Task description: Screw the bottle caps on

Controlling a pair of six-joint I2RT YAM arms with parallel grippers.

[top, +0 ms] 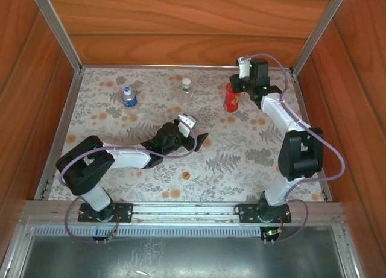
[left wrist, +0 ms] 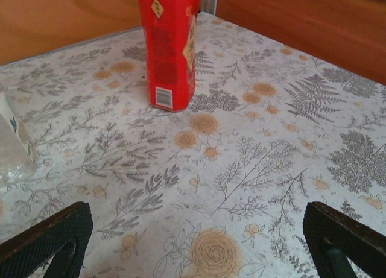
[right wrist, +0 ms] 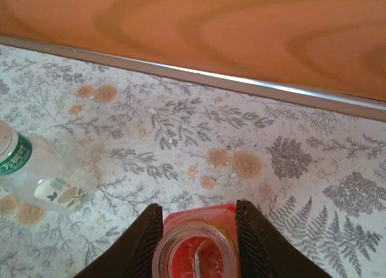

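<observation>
Right tool [right wrist: 197, 208] pinches the uncapped red bottle [right wrist: 196, 260], which may tip if squeezed off-centre; left tool [left wrist: 196, 214] hangs spread.

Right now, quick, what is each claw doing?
Left gripper: open, empty.
Right gripper: shut on the red bottle.

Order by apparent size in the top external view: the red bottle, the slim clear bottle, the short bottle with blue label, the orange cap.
1. red bottle
2. slim clear bottle and short bottle with blue label: too alike to rank
3. orange cap, by far the smallest
</observation>
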